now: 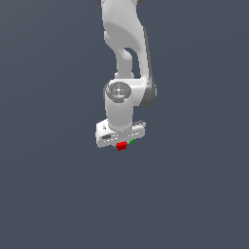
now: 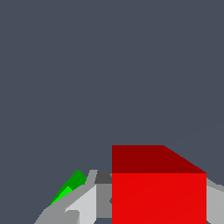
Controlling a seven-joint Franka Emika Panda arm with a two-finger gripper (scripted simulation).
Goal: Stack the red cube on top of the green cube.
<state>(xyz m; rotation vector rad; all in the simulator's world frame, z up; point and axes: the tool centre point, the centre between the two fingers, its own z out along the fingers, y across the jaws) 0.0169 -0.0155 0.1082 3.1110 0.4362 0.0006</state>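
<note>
The red cube (image 1: 121,146) sits right under my white gripper (image 1: 121,144), at the lower end of the arm. In the wrist view the red cube (image 2: 158,188) fills the gap between the two grey fingers (image 2: 85,203), which press against its sides, so the gripper (image 2: 158,210) is shut on it. The green cube (image 1: 132,142) shows only as a small sliver just to the exterior view's right of the red cube, mostly hidden by the hand. In the wrist view the green cube (image 2: 70,187) peeks out from behind one finger, beside the red cube and not under it.
The plain dark grey floor (image 1: 53,194) surrounds the arm on all sides. The white arm (image 1: 126,44) rises toward the top of the exterior view. No other objects show.
</note>
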